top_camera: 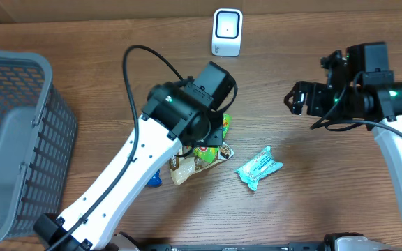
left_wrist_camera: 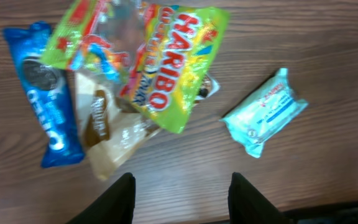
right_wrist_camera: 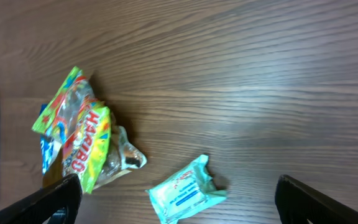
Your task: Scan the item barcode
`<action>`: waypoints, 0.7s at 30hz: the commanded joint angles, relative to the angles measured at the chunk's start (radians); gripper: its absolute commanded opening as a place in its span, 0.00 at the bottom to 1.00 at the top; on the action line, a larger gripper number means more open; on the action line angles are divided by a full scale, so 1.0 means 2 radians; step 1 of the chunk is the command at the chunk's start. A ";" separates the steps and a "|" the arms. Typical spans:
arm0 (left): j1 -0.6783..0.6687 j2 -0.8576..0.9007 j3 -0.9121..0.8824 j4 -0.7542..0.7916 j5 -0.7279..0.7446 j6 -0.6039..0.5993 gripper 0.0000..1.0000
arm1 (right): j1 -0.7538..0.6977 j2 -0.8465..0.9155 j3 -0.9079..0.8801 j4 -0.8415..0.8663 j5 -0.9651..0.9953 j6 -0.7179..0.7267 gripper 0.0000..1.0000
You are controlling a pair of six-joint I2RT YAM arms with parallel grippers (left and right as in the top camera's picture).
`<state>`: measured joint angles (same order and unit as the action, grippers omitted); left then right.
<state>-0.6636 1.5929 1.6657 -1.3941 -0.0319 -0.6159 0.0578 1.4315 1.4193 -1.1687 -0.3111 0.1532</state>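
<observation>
We see a bright candy bag (left_wrist_camera: 166, 68) lying on top of a small heap of snack packets near the middle of the table (top_camera: 313, 202). Its red lettering faces up. Beneath it a blue packet (left_wrist_camera: 45, 93) sticks out on one side, and a pale packet (left_wrist_camera: 110, 137) pokes out just beside that. A teal packet (top_camera: 259, 168) lies alone on the bare wood, a little apart from the heap on the right arm's side. The white scanner (top_camera: 227, 32) stands upright at the far edge of the table, well apart from the heap. The surface is dark brown wood with a clear grain, and a tan board runs along its far edge. We can make out little else of the room. A grey plastic basket (top_camera: 19, 61) sits at the left end of the table. The left gripper (left_wrist_camera: 182, 180) hangs over the heap, and from above the arm's wrist hides part of the candy bag. Its two dark fingers (left_wrist_camera: 120, 199) stand apart with only wood between them. The candy bag lies just ahead of the tips and is not in their grip, so we count this gripper as released and empty. The right gripper (top_camera: 297, 99) hangs over the right side of the table, off to the side of the teal packet and well apart from the heap. Its fingers are spread wide and hold nothing.
</observation>
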 commanded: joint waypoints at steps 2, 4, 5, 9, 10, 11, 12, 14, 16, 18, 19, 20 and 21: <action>-0.020 -0.012 -0.069 0.057 0.054 -0.017 0.41 | -0.013 0.000 0.011 0.000 -0.004 0.002 1.00; -0.031 -0.013 -0.098 0.093 0.073 -0.008 0.41 | -0.013 0.000 0.011 0.002 -0.004 0.002 1.00; -0.036 -0.013 -0.111 0.111 0.092 0.010 0.41 | -0.013 0.001 0.011 0.004 -0.004 0.002 1.00; -0.057 -0.013 -0.144 0.162 0.159 0.082 0.43 | -0.013 0.007 0.011 0.006 -0.004 0.002 1.00; -0.062 -0.012 -0.150 0.174 0.165 0.097 0.45 | -0.013 0.010 0.011 0.005 -0.004 0.002 1.00; -0.064 -0.012 -0.157 0.184 0.168 0.110 0.47 | -0.013 0.012 0.011 0.004 -0.004 0.002 1.00; -0.066 -0.012 -0.162 0.195 0.169 0.121 0.48 | -0.013 0.015 0.011 0.003 -0.004 0.002 1.00; -0.066 -0.012 -0.175 0.217 0.170 0.127 0.50 | -0.013 0.021 0.011 -0.001 -0.004 0.002 1.00; -0.065 -0.011 -0.191 0.242 0.170 0.127 0.54 | -0.013 0.026 0.011 -0.006 -0.002 0.002 1.00; -0.065 -0.009 -0.208 0.268 0.170 0.127 0.59 | -0.013 0.031 0.011 -0.011 -0.002 0.002 1.00; -0.065 -0.006 -0.215 0.281 0.170 0.126 0.60 | -0.013 0.032 0.011 -0.013 -0.002 0.002 1.00; -0.066 -0.002 -0.223 0.293 0.170 0.120 0.61 | -0.013 0.032 0.011 -0.014 -0.002 0.002 1.00; -0.066 0.005 -0.233 0.308 0.172 0.111 0.61 | -0.013 0.032 0.011 -0.014 -0.002 0.002 1.00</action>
<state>-0.7952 1.5803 1.2469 -0.8230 0.2852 -0.4038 0.0334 1.4986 1.4193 -1.1973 -0.3103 0.1566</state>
